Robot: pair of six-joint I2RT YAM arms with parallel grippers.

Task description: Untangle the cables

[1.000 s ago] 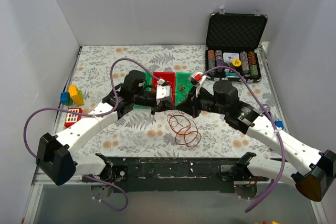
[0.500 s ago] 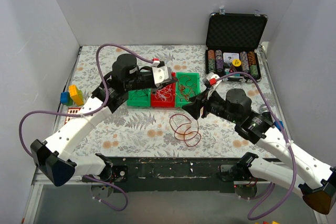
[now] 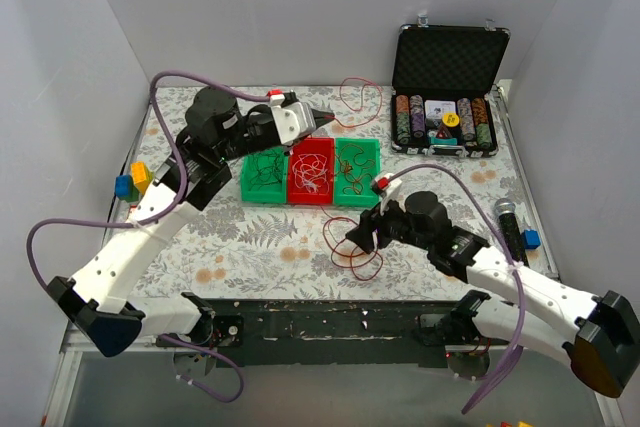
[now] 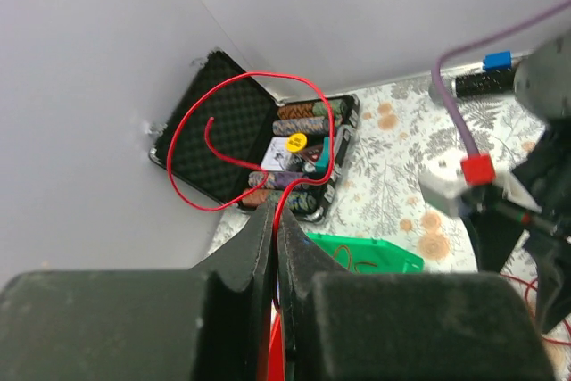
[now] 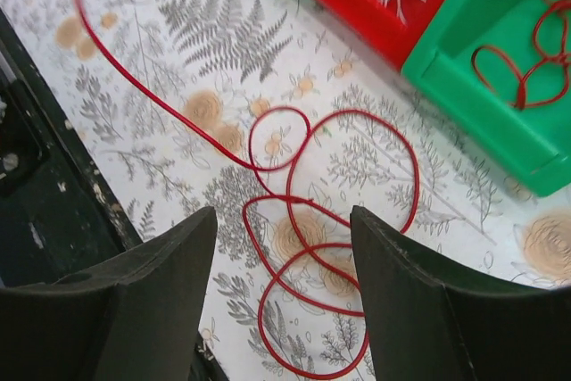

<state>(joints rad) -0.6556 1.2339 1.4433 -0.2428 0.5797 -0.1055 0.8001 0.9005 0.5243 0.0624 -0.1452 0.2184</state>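
Plain white walls [image 3: 330, 7] close three sides, the back one rising beyond the left gripper [image 3: 325, 120]. Beneath the right gripper [image 3: 352, 238] spreads a table [image 3: 250, 247] covered in a grey fern-and-flower print, edged on its near side by a black rail [image 3: 330, 322]. Light is soft and even.

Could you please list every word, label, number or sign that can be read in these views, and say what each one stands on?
No text can be read in any view.
Yellow disc in the open case: dark print, too blurred to read.
White pack beside it among the chips: dark marks, too small to read.
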